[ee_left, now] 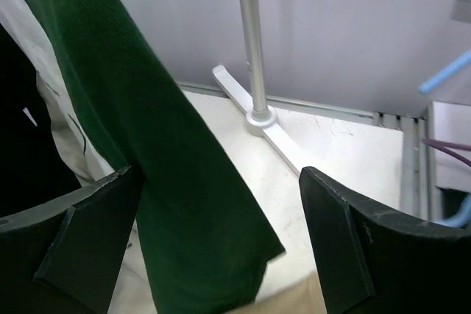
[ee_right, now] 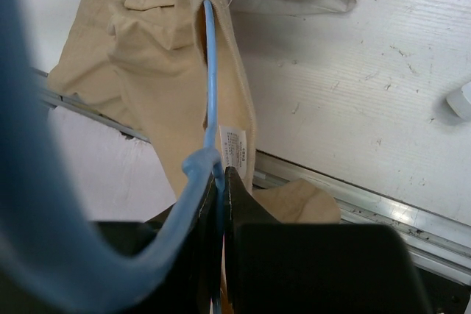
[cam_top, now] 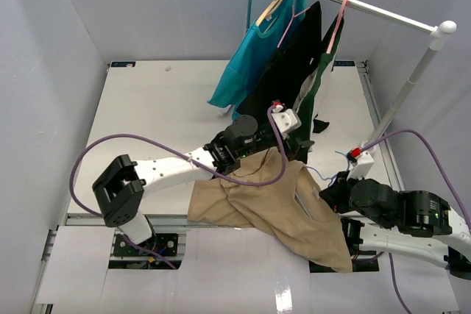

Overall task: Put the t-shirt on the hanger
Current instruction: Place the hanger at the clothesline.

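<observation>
right gripper pinching thin light-blue wire hanger, which runs ahead into tan fabric t-shirt | left gripper spread, dark green shirt just ahead

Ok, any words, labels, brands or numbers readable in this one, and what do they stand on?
Small white tag on the t-shirt, beside the hanger wire: rows of print, too small and blurred to read.
Everything else: no words, numbers, brands or signs can be seen in any of the three views.
</observation>
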